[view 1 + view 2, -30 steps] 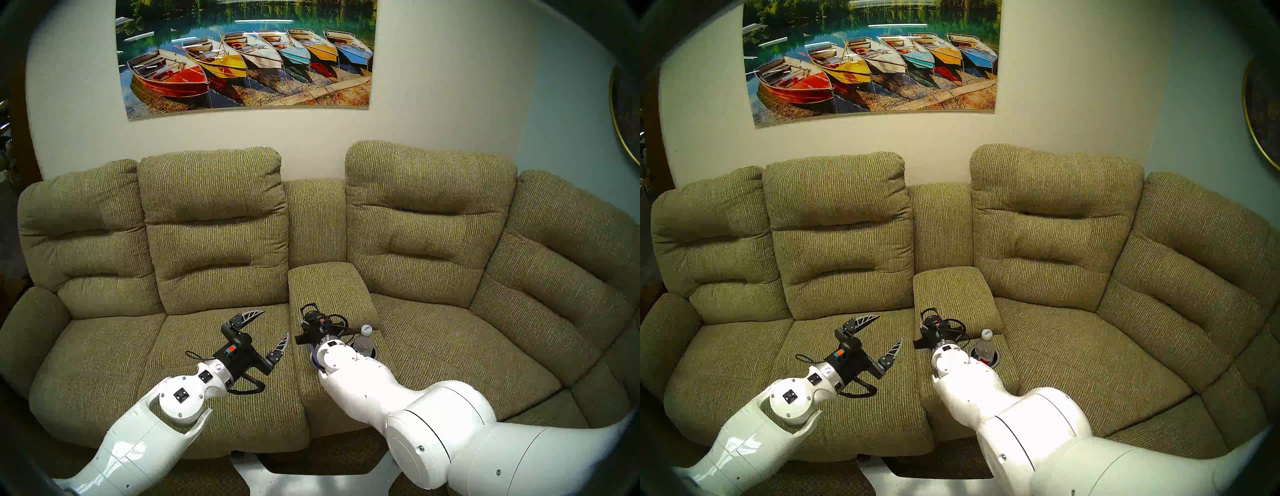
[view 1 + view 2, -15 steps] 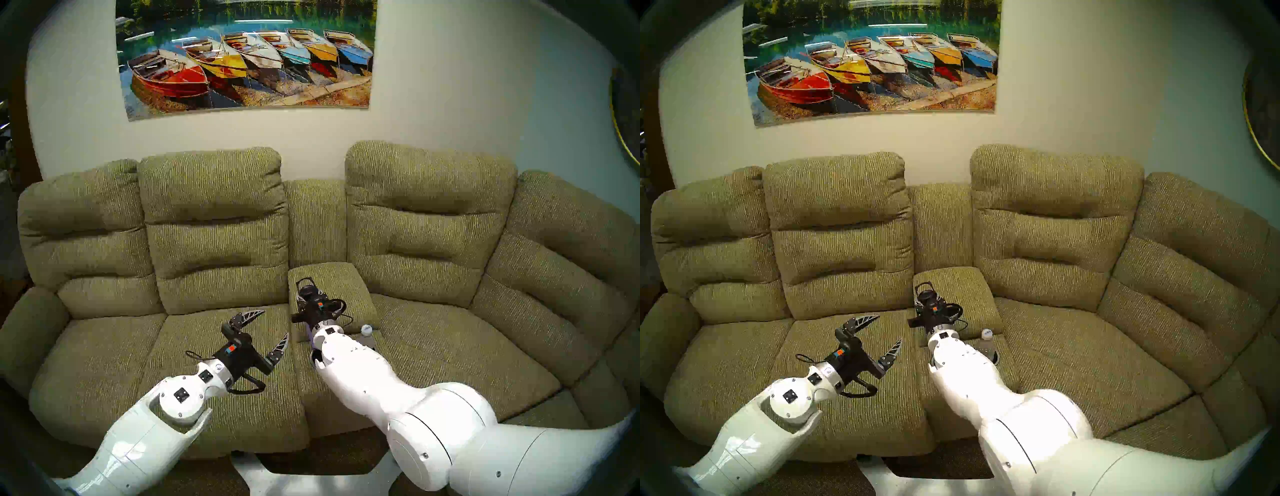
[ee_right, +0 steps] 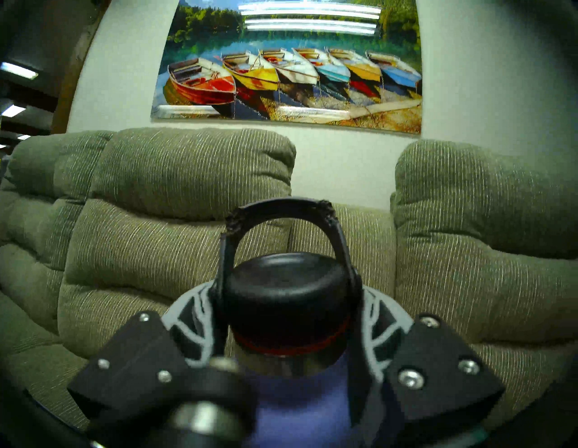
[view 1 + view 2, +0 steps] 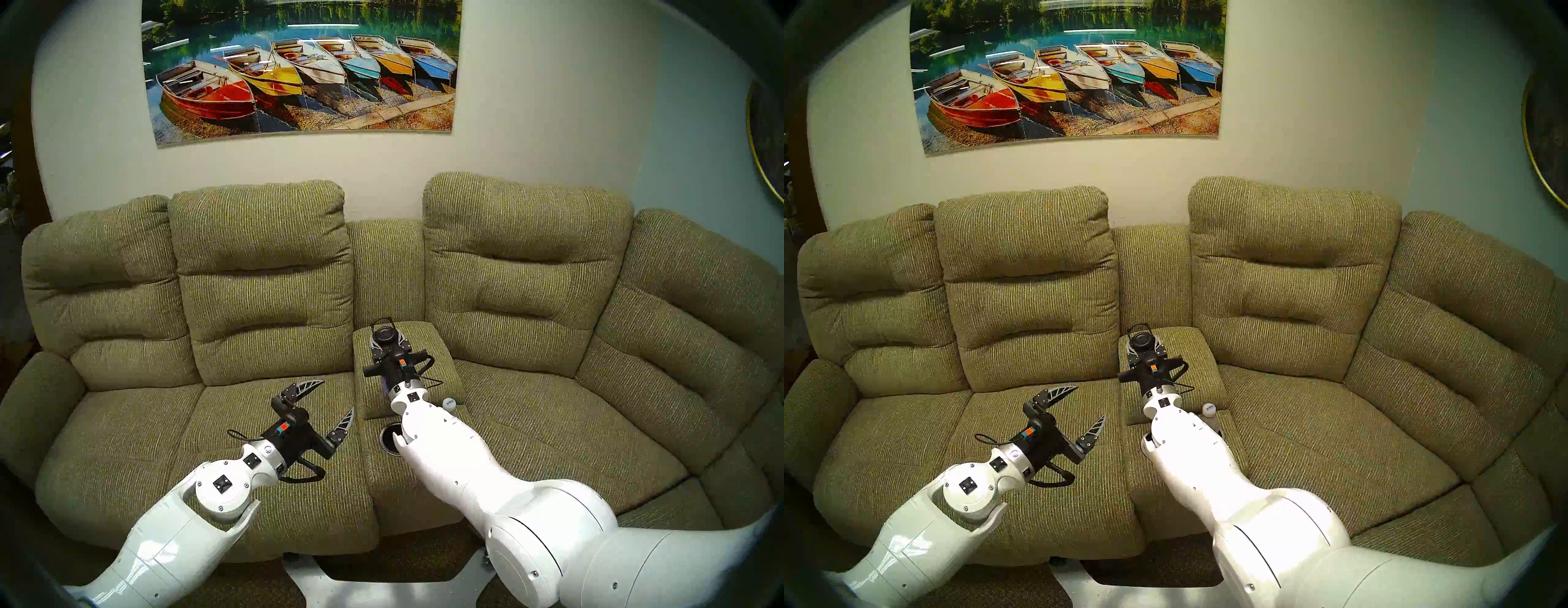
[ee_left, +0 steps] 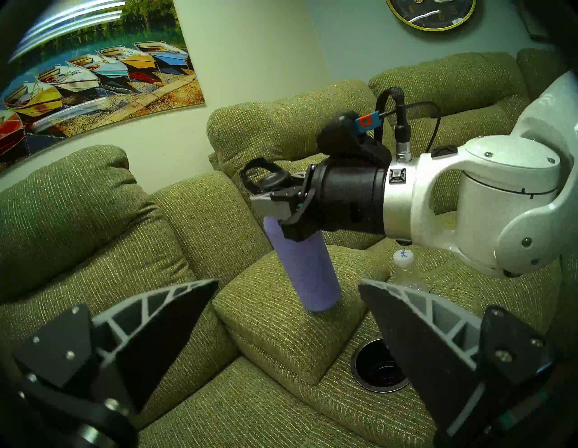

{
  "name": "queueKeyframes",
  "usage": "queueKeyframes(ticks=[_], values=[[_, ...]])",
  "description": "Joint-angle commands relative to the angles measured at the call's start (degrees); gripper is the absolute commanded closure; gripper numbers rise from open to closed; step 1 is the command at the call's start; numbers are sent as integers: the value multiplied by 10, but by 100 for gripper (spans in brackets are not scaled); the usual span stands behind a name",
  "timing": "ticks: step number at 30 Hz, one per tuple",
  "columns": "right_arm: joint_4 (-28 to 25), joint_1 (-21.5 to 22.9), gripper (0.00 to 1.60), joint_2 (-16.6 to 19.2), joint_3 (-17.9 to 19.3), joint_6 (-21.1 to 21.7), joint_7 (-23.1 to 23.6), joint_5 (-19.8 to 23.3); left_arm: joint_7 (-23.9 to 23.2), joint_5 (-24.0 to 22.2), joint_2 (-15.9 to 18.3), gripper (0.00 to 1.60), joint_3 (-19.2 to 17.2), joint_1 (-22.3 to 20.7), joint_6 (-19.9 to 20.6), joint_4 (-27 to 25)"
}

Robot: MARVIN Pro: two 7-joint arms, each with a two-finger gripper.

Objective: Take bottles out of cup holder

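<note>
Nearby, clear bottle (image 5: 406, 269) stands right of emptied well (image 5: 377, 367).

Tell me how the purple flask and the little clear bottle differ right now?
The lavender flask hangs tilted in the air, clamped near its top by the right gripper; the clear plastic bottle stands upright in the cup holder, untouched. The flask is opaque, larger, with a black loop-handled cap; the bottle is see-through with a small white cap. The well beside the bottle is empty.

Olive sofa (image 4: 263, 271), boat painting (image 4: 303, 70), pale wall (image 4: 530, 106)
</note>
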Motion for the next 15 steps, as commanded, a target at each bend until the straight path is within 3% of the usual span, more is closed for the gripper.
queueKeyframes(ticks=[1, 15], values=[[-64, -4, 160, 19, 8, -35, -27, -7, -1, 1, 0, 0, 1, -2, -4, -10], [-155, -48, 160, 77, 47, -45, -88, -30, 0, 0, 0, 0, 2, -3, -4, -9]])
